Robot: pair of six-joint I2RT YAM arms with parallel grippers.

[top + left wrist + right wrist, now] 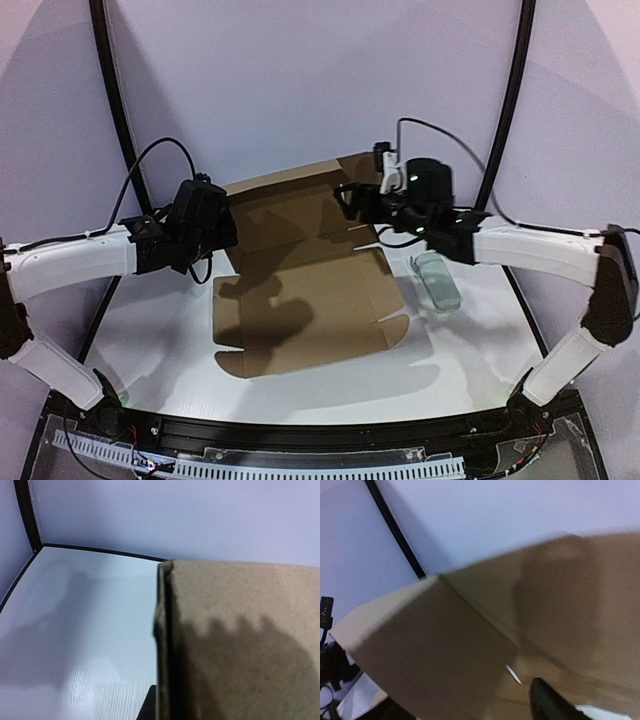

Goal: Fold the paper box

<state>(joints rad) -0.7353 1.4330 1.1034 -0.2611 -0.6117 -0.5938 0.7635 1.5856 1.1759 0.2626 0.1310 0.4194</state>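
The paper box [300, 290] is a brown cardboard mailer lying open on the white table, with its back panel [300, 205] tilted up. My left gripper [222, 235] is at the box's left edge. In the left wrist view the cardboard edge [165, 630] runs up between the jaws; one dark fingertip [150, 705] presses against it and the other is hidden behind the panel [240, 640]. My right gripper [352, 200] is at the raised panel's right end. In the right wrist view cardboard [470, 645] fills the frame and two dark fingers show, spread apart at the bottom edge.
A small pale grey-green rounded case [437, 280] lies on the table just right of the box, under the right forearm. Black frame posts [115, 100] stand at the back corners, with a pale backdrop behind them.
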